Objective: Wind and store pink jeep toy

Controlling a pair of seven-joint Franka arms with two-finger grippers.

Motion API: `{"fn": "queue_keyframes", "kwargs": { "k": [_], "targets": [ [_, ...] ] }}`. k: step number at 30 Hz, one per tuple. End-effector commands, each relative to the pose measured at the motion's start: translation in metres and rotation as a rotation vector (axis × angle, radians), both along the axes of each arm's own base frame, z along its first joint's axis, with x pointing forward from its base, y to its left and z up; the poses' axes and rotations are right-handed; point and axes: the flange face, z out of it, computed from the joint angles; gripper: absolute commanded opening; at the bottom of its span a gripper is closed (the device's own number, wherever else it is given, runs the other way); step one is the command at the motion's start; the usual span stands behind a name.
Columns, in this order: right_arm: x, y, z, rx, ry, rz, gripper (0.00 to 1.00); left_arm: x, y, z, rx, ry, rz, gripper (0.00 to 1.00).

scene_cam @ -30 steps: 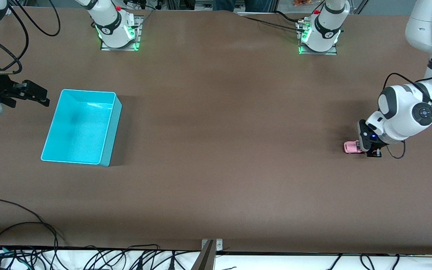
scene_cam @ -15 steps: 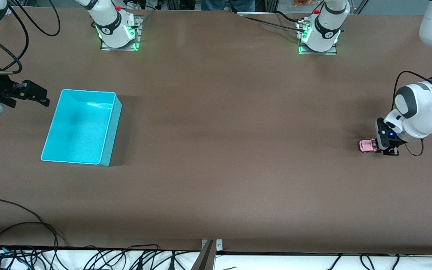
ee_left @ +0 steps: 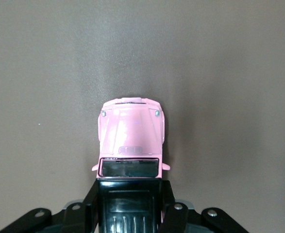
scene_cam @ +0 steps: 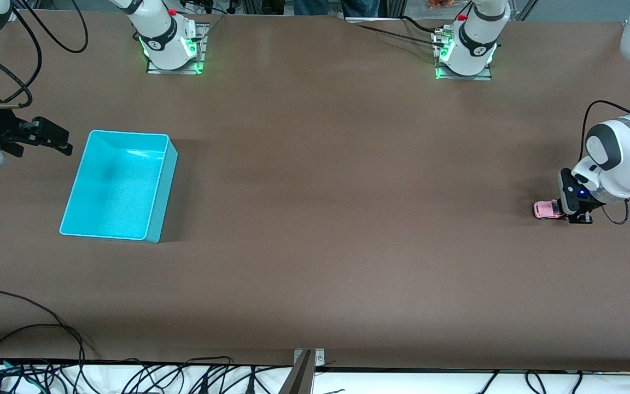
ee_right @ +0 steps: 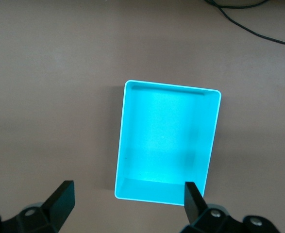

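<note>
The pink jeep toy [scene_cam: 546, 209] rests on the brown table at the left arm's end. In the left wrist view the jeep [ee_left: 131, 131] shows its pink hood and black rear roof. My left gripper [scene_cam: 566, 210] is shut on the jeep's rear, with a finger [ee_left: 91, 203] pressed against each side of the black roof. The cyan bin [scene_cam: 120, 184] stands empty at the right arm's end. My right gripper [scene_cam: 52, 137] waits open and empty beside the bin, which shows between its fingers in the right wrist view [ee_right: 167, 145].
Both arm bases [scene_cam: 170, 41] stand along the table's edge farthest from the front camera. Black cables [scene_cam: 30, 328] lie along the table's nearest edge. A cable [ee_right: 249, 19] crosses the right wrist view past the bin.
My left gripper has dragged the pink jeep backwards along the table, toward the left arm's end. The right arm has not moved.
</note>
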Motion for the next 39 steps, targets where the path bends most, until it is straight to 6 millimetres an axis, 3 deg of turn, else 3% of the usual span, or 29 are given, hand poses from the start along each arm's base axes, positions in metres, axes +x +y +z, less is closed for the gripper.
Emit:
{"fn": "queue_keyframes", "kwargs": {
  "k": [1, 15, 19, 20, 21, 22, 23, 30, 39],
  "targets": [
    [-0.001, 0.002, 0.007, 0.000, 0.001, 0.008, 1.00, -0.015, 0.012, -0.026, -0.013, 0.059, -0.027, 0.06],
    [-0.001, 0.002, 0.007, -0.001, 0.003, 0.008, 1.00, -0.015, 0.029, -0.024, -0.009, 0.049, -0.028, 0.07],
    [-0.001, 0.002, 0.007, -0.001, 0.003, 0.008, 1.00, -0.014, 0.030, -0.022, -0.007, 0.045, -0.026, 0.16],
    [-0.001, 0.002, 0.007, -0.001, 0.003, 0.008, 1.00, -0.014, 0.029, -0.021, -0.006, 0.043, -0.028, 0.22],
    [-0.001, 0.002, 0.007, -0.001, 0.003, 0.008, 1.00, -0.012, 0.029, -0.018, -0.004, 0.039, -0.029, 0.37],
    [-0.001, 0.002, 0.007, 0.000, 0.001, 0.008, 1.00, -0.009, 0.030, -0.016, -0.005, 0.035, -0.026, 0.64],
    [-0.001, 0.002, 0.007, 0.000, 0.001, 0.008, 1.00, -0.008, 0.030, -0.014, -0.004, 0.034, -0.028, 1.00],
    [-0.001, 0.002, 0.007, -0.001, 0.001, 0.008, 1.00, 0.013, 0.026, 0.009, -0.027, 0.073, -0.032, 1.00],
    [-0.001, 0.002, 0.007, -0.001, 0.001, 0.008, 1.00, 0.018, 0.024, 0.038, -0.028, 0.088, -0.022, 1.00]
  ]
}}
